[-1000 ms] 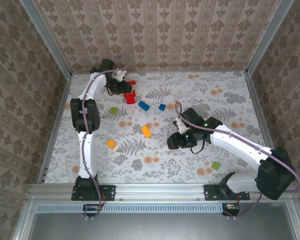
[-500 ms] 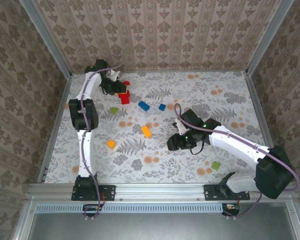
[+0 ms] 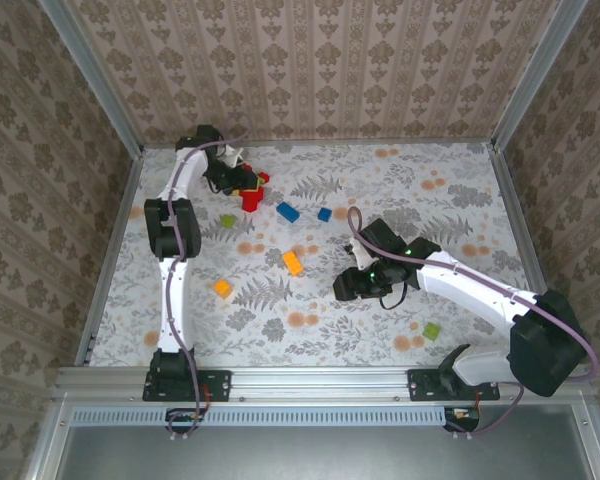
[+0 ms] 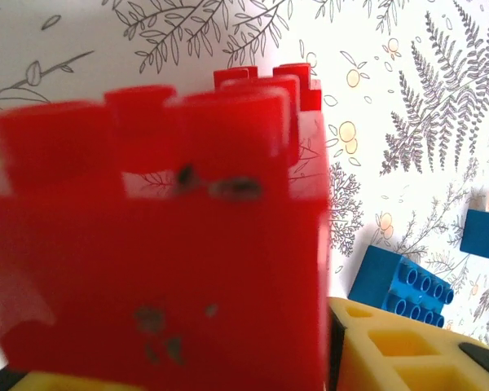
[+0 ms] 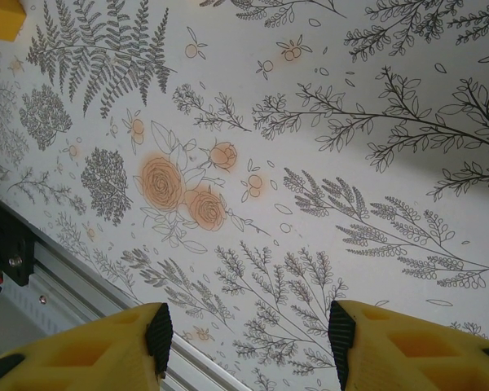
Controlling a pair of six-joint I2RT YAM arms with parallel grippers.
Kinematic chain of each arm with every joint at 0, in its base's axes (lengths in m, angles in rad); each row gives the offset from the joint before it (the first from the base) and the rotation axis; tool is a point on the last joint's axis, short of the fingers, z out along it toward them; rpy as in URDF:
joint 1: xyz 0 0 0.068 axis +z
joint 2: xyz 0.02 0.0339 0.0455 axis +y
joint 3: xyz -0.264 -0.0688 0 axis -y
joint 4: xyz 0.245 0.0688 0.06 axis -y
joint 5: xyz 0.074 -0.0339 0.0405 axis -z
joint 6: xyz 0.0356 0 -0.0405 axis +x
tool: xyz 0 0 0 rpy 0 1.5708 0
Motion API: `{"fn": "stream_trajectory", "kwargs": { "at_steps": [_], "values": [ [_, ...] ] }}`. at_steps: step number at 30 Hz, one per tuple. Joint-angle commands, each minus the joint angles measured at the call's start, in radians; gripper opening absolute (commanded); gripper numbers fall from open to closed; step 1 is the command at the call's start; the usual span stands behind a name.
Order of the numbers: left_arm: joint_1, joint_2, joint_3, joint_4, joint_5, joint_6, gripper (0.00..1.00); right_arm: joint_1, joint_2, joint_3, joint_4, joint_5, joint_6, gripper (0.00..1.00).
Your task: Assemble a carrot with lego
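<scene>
The left gripper (image 3: 236,180) sits left of centre, towards the back of the surface, where it has drifted a little leftward and back over the last second. The cluster of red studded plastic bricks (image 4: 163,244) has shifted slightly left with it. In the left wrist view the nearest red brick stands between the yellow fingers, too close and blurred to tell whether they clamp it or have let go. Judging by this, the arm is handling red pieces, which does little for a carrot.

The orange oblong brick (image 3: 293,262), the small orange brick (image 3: 222,288) and the two green bricks (image 3: 227,221) (image 3: 431,330) lie scattered and well apart, none of them joined. The oblong blue brick (image 3: 287,211) and the small blue brick (image 3: 324,214) rest near the red cluster. The assembly looks already begun.

The right gripper (image 5: 249,334) has not moved. It hangs over a bare patch right of centre, with its jaws apart and nothing between them.

The surface (image 3: 400,190) is white with a grey fern and orange flower print. Damask-patterned wallpaper (image 3: 320,70) in beige encloses it on three sides, with aluminium rails (image 3: 310,382) along the near edge.
</scene>
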Motion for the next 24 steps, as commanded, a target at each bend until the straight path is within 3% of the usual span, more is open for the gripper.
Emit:
{"fn": "stream_trajectory", "kwargs": {
  "at_steps": [1, 10, 17, 20, 24],
  "values": [
    [0.008, 0.017, 0.025, 0.005, 0.039, -0.008, 0.48, -0.005, 0.007, -0.019, 0.015, -0.014, -0.004, 0.56],
    [0.019, -0.046, -0.027, 0.036, 0.030, 0.004, 0.62, -0.005, 0.019, -0.004, 0.018, 0.011, -0.015, 0.57],
    [0.049, -0.112, -0.033, 0.024, 0.022, 0.018, 0.66, -0.002, 0.019, 0.017, 0.009, 0.044, -0.014, 0.57],
    [0.067, -0.174, -0.058, 0.031, -0.012, 0.011, 0.67, 0.015, 0.015, 0.046, -0.008, 0.097, -0.035, 0.58],
    [0.069, -0.350, -0.214, 0.162, 0.045, -0.018, 0.71, 0.041, 0.054, 0.111, -0.024, 0.157, -0.087, 0.65]
  ]
}}
